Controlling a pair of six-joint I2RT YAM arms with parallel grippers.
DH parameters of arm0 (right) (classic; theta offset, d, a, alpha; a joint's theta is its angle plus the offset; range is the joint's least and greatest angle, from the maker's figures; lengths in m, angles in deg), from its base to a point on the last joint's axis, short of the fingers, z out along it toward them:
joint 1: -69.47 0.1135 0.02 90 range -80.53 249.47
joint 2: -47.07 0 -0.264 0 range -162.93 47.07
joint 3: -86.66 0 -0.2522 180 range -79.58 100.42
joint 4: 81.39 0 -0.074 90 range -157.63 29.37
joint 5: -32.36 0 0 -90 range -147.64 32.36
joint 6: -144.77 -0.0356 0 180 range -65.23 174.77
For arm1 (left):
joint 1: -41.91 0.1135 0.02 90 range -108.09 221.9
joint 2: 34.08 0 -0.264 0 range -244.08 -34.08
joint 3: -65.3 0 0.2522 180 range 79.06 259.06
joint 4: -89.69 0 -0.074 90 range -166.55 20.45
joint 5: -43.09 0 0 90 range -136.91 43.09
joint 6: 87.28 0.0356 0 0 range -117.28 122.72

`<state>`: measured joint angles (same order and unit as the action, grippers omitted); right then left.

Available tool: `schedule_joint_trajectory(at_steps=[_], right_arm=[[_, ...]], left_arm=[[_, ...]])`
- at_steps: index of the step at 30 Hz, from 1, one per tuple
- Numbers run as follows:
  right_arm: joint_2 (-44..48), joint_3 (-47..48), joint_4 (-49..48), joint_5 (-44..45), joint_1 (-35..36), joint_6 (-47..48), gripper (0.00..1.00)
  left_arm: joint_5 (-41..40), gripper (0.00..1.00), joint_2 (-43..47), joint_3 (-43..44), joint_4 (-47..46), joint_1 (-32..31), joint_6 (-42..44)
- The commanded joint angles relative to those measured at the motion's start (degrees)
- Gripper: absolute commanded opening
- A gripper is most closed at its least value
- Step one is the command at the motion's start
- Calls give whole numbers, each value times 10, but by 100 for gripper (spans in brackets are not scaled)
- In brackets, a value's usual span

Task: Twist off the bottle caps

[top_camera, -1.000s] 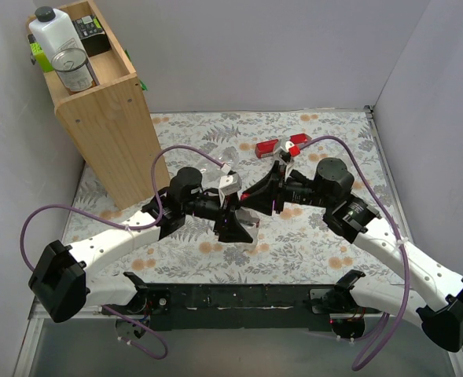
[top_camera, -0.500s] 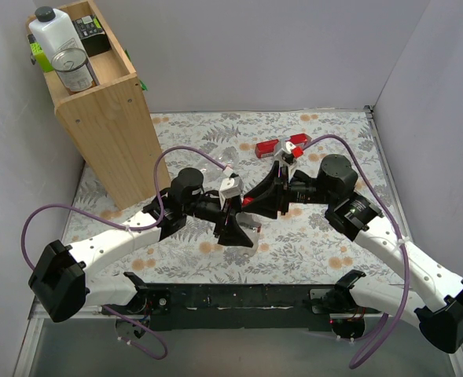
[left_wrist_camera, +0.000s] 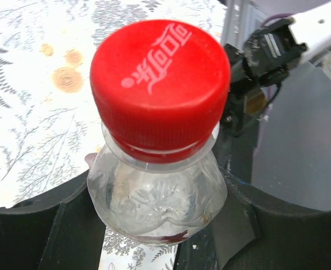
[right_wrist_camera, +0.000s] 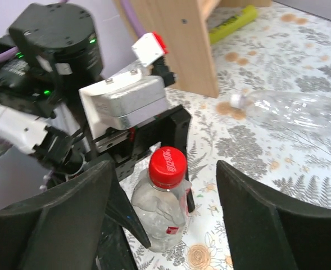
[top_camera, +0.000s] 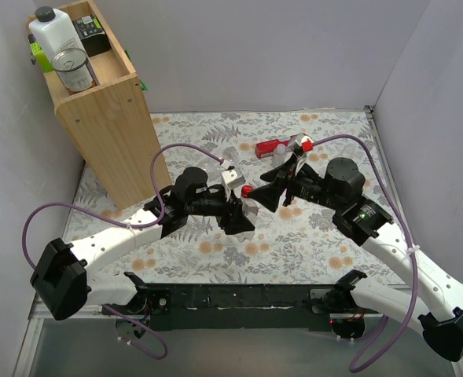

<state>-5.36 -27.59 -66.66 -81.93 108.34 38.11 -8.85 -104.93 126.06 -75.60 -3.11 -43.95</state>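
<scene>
Top external view is showing both arms meeting over the middle of the floral worktop (top_camera: 294,243), with the left pincer (top_camera: 244,208) coming in from the left of the frame and the right pincer (right_wrist_camera: 164,169) facing it from the right. The left pincer is clamping a clear bottle (left_wrist_camera: 157,202) just below its neck, its black fingers (left_wrist_camera: 47,230) pressing against the crumpled plastic shoulder on either side. A red bottle cap (left_wrist_camera: 161,79) with white script on its top is sitting on that neck, filling the upper centre of the left wrist view, with its tamper ring showing just beneath. In the right wrist view the right pincer is standing wide apart, one finger at the lower left of the frame and one at the lower right, with the cap between them and touching neither. A second clear bottle (right_wrist_camera: 300,112) is lying on its side at the right edge of that view, its neck pointing left and uncapped. A wooden shelf box (top_camera: 105,110) is standing at the upper left of the top view, carrying a white jug (top_camera: 52,35) and a tin can (top_camera: 74,69).
</scene>
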Motion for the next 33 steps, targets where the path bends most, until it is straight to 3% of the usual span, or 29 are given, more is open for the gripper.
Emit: schedule_joint_trajectory(at_steps=[1, 3, 4, 10, 33], right_arm=[[4, 17, 15, 101, -1, -28, 74], [-3, 11, 1, 99, -1, -45, 68], [-6, 5, -4, 94, 1, -50, 60], [-22, -1, -46, 72, 10, -76, 49], [-56, 3, -19, 94, 37, -93, 45]], left_arm=[[-69, 18, 0, 24, 19, -2, 10], [-76, 18, -3, 26, 21, -2, 8], [-76, 18, -3, 25, 22, -2, 7], [-94, 18, -10, 27, 28, -2, 6], [-156, 17, -13, 29, 40, -2, -3]])
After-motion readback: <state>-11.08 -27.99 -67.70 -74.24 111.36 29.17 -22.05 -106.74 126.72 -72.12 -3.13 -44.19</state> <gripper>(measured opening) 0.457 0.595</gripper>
